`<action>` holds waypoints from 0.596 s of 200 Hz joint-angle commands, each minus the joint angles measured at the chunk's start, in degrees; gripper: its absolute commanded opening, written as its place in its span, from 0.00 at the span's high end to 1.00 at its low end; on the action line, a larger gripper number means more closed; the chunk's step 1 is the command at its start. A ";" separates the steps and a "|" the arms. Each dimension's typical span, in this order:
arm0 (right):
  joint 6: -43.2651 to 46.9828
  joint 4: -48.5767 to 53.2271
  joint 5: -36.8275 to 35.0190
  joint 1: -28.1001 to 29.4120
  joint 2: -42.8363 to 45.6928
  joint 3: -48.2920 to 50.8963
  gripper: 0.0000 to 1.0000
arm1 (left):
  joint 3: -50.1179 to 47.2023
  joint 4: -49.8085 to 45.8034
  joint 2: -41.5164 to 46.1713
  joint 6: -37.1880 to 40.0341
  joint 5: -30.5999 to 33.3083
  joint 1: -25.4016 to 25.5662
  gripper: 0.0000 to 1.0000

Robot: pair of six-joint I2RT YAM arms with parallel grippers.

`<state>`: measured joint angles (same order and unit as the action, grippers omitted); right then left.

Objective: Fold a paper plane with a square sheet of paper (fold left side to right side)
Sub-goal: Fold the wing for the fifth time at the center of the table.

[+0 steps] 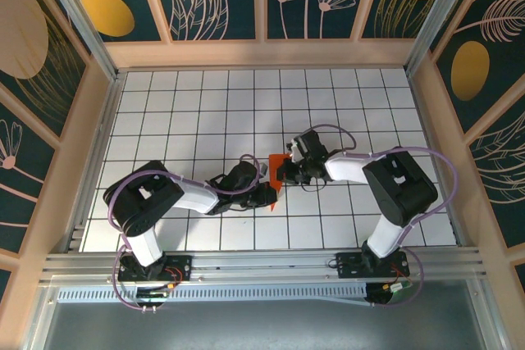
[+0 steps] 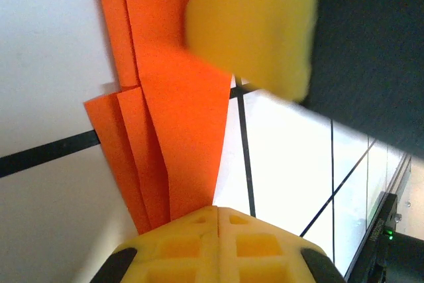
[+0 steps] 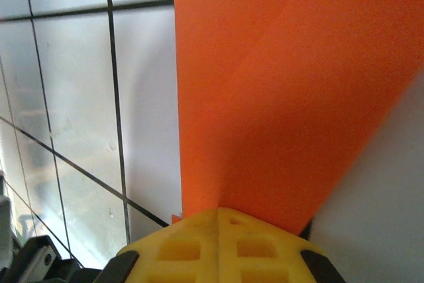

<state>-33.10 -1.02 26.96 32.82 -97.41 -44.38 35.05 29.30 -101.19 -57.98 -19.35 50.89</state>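
Folded orange paper [image 1: 276,161] is lying on the gridded table [image 1: 189,104], about midway between the left and right edges and closer to the near edge than to the far one, with both arms reaching in to meet over it.

Left gripper [image 2: 218,215]: its yellow fingers are sitting closed, tip against tip, at the paper's near end. Its wrist camera is showing several stacked layers with stepped edges, and they are fanning apart slightly rather than lying flat. Right gripper [image 3: 218,215]: its fingers are likewise closed, with a broad creased face of the paper running out from under the tips. At the tips the paper is spreading to either side of the finger seam in the right view but only to the left of it in the left view, so the tips are judged to be bearing on it rather than pinching it — contact itself cannot be confirmed.

Handling assessment: the paper is looking very light, thin and springy; the layers are likely to lift once released, and the piece is likely to slide on the smooth table under a sideways push. It is also liable to tear or crumple under a hard pinch. Recommended hold — pin the layered spine with one set of tips and take a free outer edge for the fold.
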 commanded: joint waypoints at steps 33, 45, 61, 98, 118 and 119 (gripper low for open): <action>2.09 -4.63 3.61 -1.17 0.40 -0.79 1.00 | -2.49 -3.31 -1.03 -0.38 1.04 -0.24 1.00; 1.99 -5.91 4.47 -1.12 -0.03 -0.94 1.00 | -2.51 -3.28 -1.03 -0.38 1.07 -0.31 1.00; 2.02 -6.45 4.19 -1.14 -0.69 -1.32 1.00 | -2.58 -3.19 -1.09 -0.38 1.03 -0.23 1.00; 2.40 -7.51 3.45 -3.11 -4.58 -1.76 1.00 | -2.68 -3.11 -0.90 -0.39 0.98 -0.19 1.00; 2.47 -7.86 2.69 -3.32 -5.90 -2.02 1.00 | -2.88 -3.41 -0.51 -0.34 1.06 -0.27 1.00; 2.45 -7.90 2.63 -3.39 -5.93 -2.02 1.00 | -2.88 -3.43 -0.46 -0.32 1.07 -0.27 1.00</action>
<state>-31.79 -7.57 30.04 29.98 -101.41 -45.12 34.33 30.76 -101.21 -58.13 -19.20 50.89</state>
